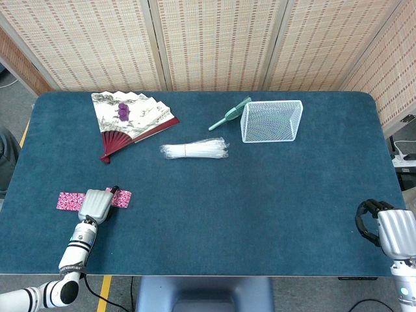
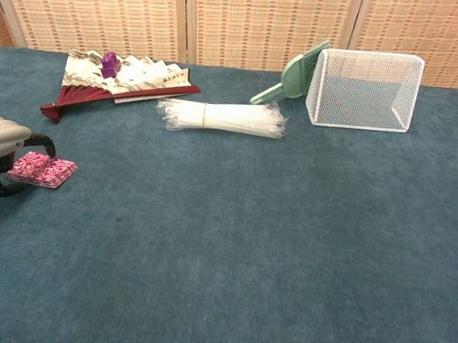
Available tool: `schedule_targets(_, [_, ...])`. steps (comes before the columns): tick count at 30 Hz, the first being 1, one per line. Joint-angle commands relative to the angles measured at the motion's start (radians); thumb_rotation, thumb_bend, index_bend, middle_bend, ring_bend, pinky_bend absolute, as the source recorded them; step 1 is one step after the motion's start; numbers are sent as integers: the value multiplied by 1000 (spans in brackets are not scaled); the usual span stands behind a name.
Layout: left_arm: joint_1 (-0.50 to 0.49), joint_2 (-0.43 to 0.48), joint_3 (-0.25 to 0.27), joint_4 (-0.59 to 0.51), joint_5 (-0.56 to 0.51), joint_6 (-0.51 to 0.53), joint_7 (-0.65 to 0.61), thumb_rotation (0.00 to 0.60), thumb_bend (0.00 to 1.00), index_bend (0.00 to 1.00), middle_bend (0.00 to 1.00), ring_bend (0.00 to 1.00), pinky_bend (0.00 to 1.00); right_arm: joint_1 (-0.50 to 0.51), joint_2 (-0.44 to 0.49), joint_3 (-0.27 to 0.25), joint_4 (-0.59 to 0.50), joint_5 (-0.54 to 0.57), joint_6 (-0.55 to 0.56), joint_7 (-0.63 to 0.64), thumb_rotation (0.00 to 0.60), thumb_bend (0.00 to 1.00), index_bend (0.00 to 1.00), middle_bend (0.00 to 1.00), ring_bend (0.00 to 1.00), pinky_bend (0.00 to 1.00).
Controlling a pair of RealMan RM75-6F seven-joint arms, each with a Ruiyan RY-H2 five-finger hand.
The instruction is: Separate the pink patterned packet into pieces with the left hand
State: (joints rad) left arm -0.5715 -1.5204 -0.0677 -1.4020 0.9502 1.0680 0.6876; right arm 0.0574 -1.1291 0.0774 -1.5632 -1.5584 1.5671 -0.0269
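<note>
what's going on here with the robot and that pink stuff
The left hand sits over the pink patterned packets near the table's front left edge. One pink piece shows on each side of it, so they already lie apart. The right hand waits at the front right corner, fingers curled, holding nothing.
</note>
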Motion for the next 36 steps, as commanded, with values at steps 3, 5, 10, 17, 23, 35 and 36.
schedule_targets(3, [-2, -6, -2, 3, 1, -1, -4, 600, 364, 209, 1000, 1000, 1000, 0, 0, 0, 0, 0, 0, 0, 600, 465, 689, 550, 576, 883])
schedule_targets(5, [-3, -8, -2, 3, 1, -1, -5, 600, 363, 200, 1000, 1000, 1000, 0, 0, 0, 0, 0, 0, 0, 600, 465, 689, 550, 576, 883])
schedule_targets(10, [-4, -10, -3, -1, 0, -1, -5, 600, 361, 182, 1000, 1000, 1000, 0, 1, -1, 0, 0, -2, -1, 600, 465, 688, 550, 576, 883])
schedule_targets(17, [-10, -17, -7, 10, 1, -6, -6, 600, 361, 177, 1000, 1000, 1000, 1, 2, -1, -1, 2, -4, -1, 600, 464, 689, 550, 576, 883])
schedule_targets(23, [-17, -23, -9, 15, -2, -13, -6, 600, 359, 213, 1000, 1000, 1000, 1, 3, -1, -2, 3, -5, -1, 600, 465, 689, 550, 576, 883])
schedule_targets(35, [-20, -24, -12, 14, -2, -7, -5, 600, 359, 409, 1000, 1000, 1000, 1, 3, -1, -2, 2, -4, 1, 600, 464, 688, 550, 576, 883])
schedule_targets(36, [-19, -24, -11, 14, -1, -5, -5, 600, 358, 419, 1000, 1000, 1000, 1, 3, -1, -1, 2, -5, 1, 600, 464, 688, 550, 576, 883])
